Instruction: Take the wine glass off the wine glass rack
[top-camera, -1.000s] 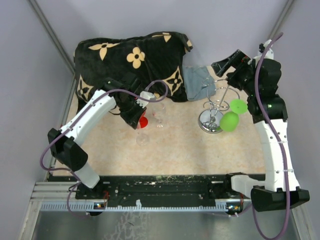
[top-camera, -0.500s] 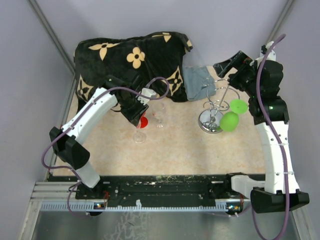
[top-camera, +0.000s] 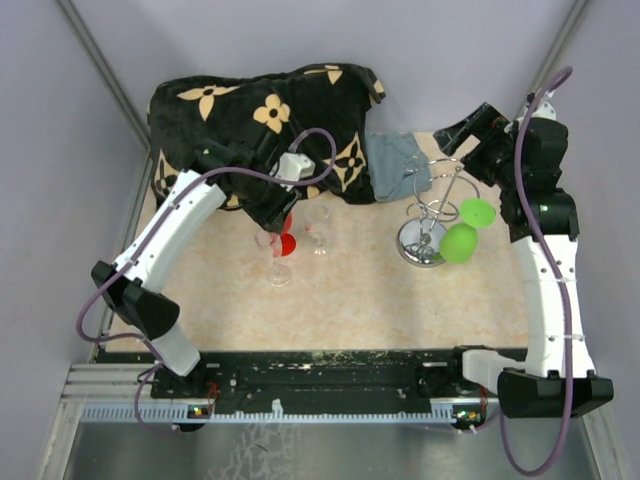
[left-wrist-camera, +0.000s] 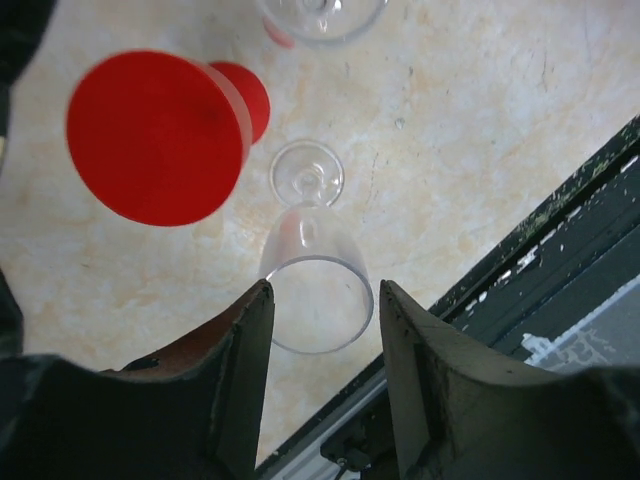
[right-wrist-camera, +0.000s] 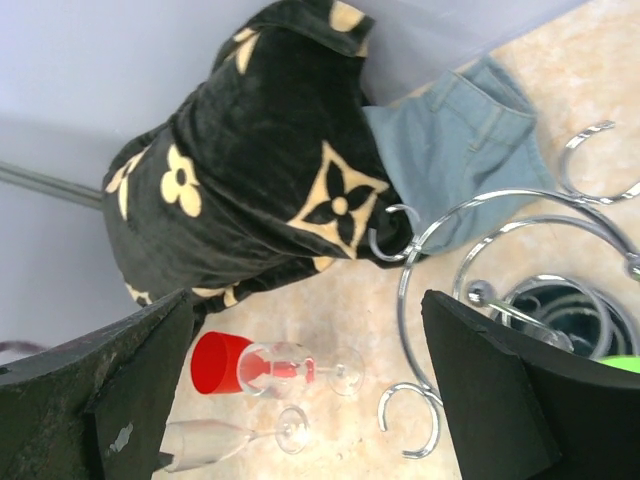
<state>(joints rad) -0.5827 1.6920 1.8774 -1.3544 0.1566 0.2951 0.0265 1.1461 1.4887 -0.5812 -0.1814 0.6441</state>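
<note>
**Operator:** Status of left gripper (left-wrist-camera: 323, 292)?

**Technician:** Set to a medium gap, nothing gripped. Poised above a clear glass (left-wrist-camera: 312, 285) in the left wrist view, with that glass's rim framed between the two fingers (left-wrist-camera: 240, 370). Contact with the rim not discernible.

**Operator:** Surroundings of that glass?

**Technician:** Placed foot-down on the beige marbled table (top-camera: 350, 290). Flanked by a red glass (left-wrist-camera: 150, 135) just beside it. Followed farther out by a second clear glass (left-wrist-camera: 322, 15), cut off at the top edge of the wrist view.

**Operator:** Status of right gripper (right-wrist-camera: 305, 300)?

**Technician:** Spread wide, empty. Held at the far right of the table, beyond the wine glass rack (top-camera: 418, 243) and clear of its wires. Curled loop arms and central post visible below the fingers in the right wrist view.

**Operator:** Location of the wine glass (top-camera: 459, 242)?

**Technician:** Green, at the right side of the rack, not yet removed. Bowl just beside the round mirror-like base, foot disc higher up near a loop arm. Exact seating on the wire not resolvable from overhead. Well apart from both grippers.

**Operator:** Remaining items?

**Technician:** Black blanket (top-camera: 260, 115) with tan flower motifs, heaped along the far edge. Denim cloth (top-camera: 398, 165) touching the blanket's right end, between blanket and rack.
</note>
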